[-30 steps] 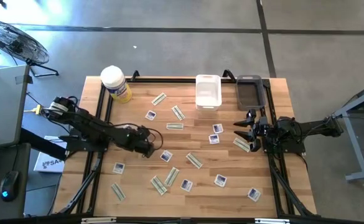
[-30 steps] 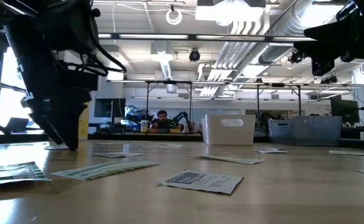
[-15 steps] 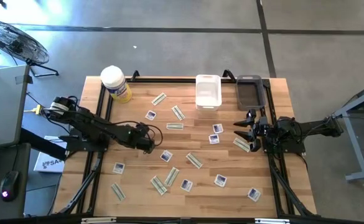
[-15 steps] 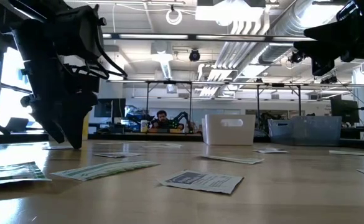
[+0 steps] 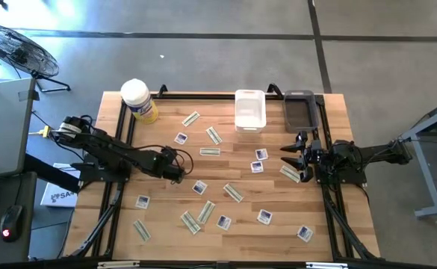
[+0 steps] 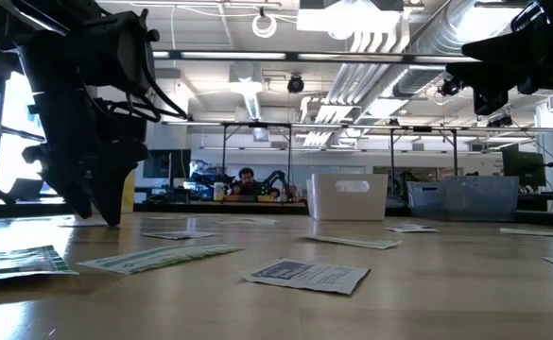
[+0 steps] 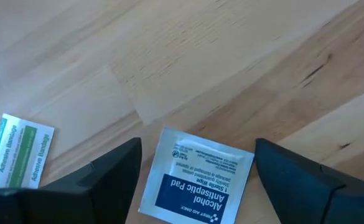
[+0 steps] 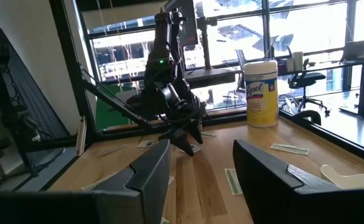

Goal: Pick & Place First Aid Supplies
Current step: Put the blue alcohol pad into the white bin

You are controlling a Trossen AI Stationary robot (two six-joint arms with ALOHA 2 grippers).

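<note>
Wooden table (image 5: 270, 196), left gripper (image 7: 195, 180) spread over alcohol pad packet (image 7: 197, 180), slightly retracted, right gripper (image 5: 291, 156) spread, unmoved

One camera hangs overhead and looks straight down, taking in the whole bench (image 5: 225, 224) and both arms. Another sits at bench-top level, looking flat across the wood toward the room behind, close enough that the nearest packet (image 6: 306, 275) looms large. The left wrist camera points down at the wood from very close, a wipe packet (image 7: 194, 177) filling the space between its fingers (image 7: 107, 180). The right wrist camera faces across the bench toward the left arm (image 8: 172, 99) and the yellow tub (image 8: 260, 93), which the overhead view (image 5: 138, 99) shares
</note>
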